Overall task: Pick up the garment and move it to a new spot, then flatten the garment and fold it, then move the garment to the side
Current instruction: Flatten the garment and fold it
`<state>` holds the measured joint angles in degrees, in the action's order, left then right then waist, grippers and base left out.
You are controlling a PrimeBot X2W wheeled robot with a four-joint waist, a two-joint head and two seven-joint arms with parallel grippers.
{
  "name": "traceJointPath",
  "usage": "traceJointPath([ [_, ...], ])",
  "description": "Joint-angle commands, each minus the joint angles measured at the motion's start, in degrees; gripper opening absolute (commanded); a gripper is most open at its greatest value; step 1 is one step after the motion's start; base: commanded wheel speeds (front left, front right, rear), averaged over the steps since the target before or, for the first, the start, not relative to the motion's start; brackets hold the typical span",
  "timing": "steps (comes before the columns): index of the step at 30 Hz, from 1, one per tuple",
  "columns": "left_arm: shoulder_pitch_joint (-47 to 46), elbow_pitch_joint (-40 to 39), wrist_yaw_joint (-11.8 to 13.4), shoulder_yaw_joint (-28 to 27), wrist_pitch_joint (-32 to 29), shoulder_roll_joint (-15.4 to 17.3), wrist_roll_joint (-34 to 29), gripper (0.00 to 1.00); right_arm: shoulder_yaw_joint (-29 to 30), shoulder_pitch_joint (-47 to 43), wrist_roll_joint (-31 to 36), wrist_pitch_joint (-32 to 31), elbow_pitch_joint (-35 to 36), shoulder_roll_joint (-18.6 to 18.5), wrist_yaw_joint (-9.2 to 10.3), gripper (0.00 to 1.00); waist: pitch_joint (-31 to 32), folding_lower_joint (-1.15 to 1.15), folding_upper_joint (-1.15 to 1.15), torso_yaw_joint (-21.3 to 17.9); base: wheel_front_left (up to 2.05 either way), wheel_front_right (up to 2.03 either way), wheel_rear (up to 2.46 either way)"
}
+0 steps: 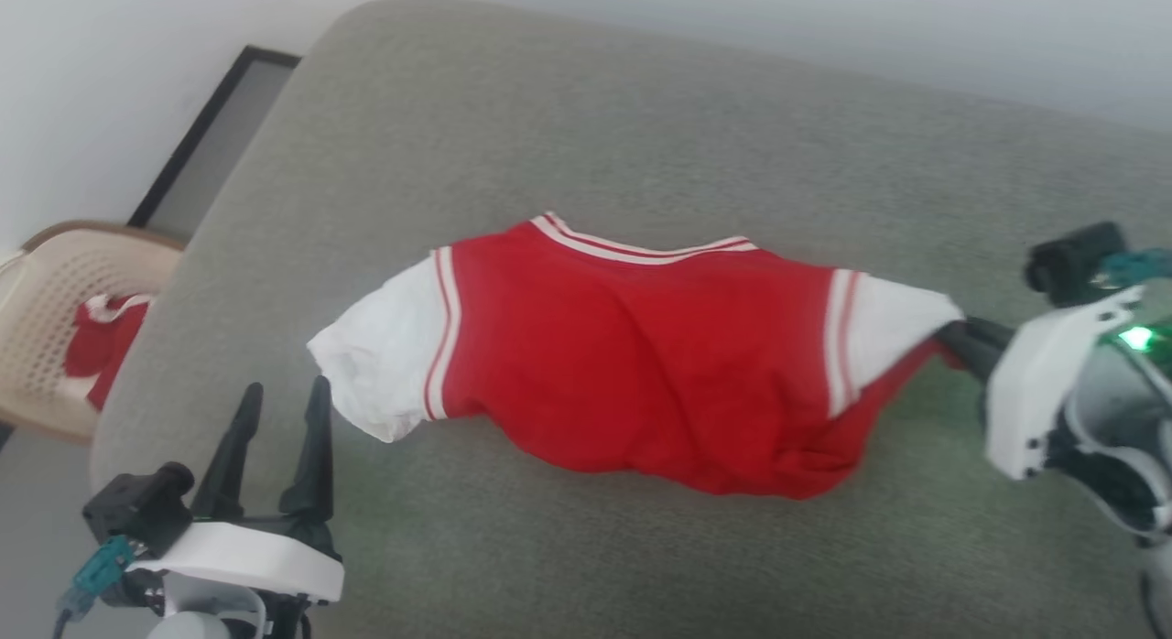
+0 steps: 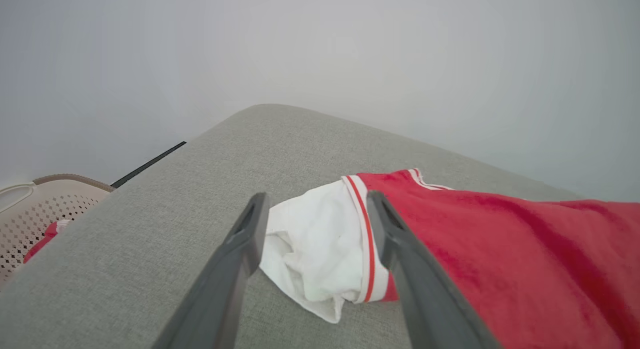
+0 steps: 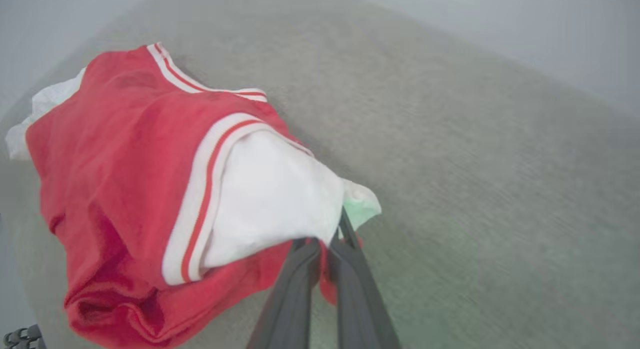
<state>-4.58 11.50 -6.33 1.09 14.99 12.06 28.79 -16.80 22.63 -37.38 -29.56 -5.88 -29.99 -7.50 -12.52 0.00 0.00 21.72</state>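
Observation:
The garment [image 1: 641, 355], a red jersey with white sleeves and striped trim, lies rumpled across the grey cushion [image 1: 641, 135]. My right gripper [image 1: 957, 337] is shut on the tip of its right white sleeve. In the right wrist view the closed fingers [image 3: 325, 249] pinch that sleeve of the garment [image 3: 150, 154], pulling the cloth taut. My left gripper [image 1: 286, 396] stands open just short of the left white sleeve. The left wrist view shows that sleeve of the garment [image 2: 320, 244] between its spread fingers [image 2: 250, 229], with nothing gripped.
A cream perforated basket [image 1: 55, 300] with a small red-and-white bundle [image 1: 105, 346] stands on the floor left of the cushion. Dark skirting runs along the wall behind it. Bare cushion stretches behind and in front of the garment.

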Motion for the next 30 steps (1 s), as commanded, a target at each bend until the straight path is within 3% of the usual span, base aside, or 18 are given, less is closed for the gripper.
traceJointPath([
  [1,0.22,-0.26,-0.12,-0.22,0.25,0.01,-0.09,1.00,0.35,-0.63,-0.42,-0.32,0.08,-0.31,0.02,0.00,0.54,0.00,0.00,-0.93,0.00,0.00,0.00],
  [13,1.12,-1.68,0.27,-0.43,-0.30,2.27,-0.87,1.00,12.74,-8.21,-0.27,-4.51,-1.41,-2.51,0.02,0.00,2.34,0.00,0.00,-6.91,0.00,0.00,0.00],
  [20,0.65,-2.05,0.53,0.14,-0.99,2.65,-0.98,1.00,12.30,-10.14,-0.23,-3.05,-4.91,-0.49,0.02,0.00,2.29,0.00,0.00,-8.90,0.00,0.00,0.00],
  [21,0.68,-2.08,0.58,0.26,-1.08,2.81,-1.12,1.00,12.02,-9.87,-0.12,-2.54,-5.34,0.01,0.02,0.20,2.33,0.00,0.00,-9.25,0.00,0.00,0.00],
  [22,0.67,-2.13,0.58,0.28,-1.14,2.93,-1.16,1.00,11.88,-9.38,-0.01,-2.03,-5.76,0.37,0.02,0.68,2.37,0.00,0.00,-9.61,0.00,0.00,0.00],
  [23,0.62,-2.23,0.68,0.34,-1.20,2.99,-1.19,1.00,11.55,-8.94,0.11,-1.63,-6.25,0.63,0.02,1.00,2.42,0.00,0.00,-9.98,0.00,0.00,0.00],
  [30,0.05,-2.83,0.98,0.14,-2.10,4.20,-0.97,1.00,9.63,-6.59,-0.41,0.90,-6.62,1.78,0.02,1.00,3.11,0.00,0.00,-12.95,0.00,0.00,0.00],
])
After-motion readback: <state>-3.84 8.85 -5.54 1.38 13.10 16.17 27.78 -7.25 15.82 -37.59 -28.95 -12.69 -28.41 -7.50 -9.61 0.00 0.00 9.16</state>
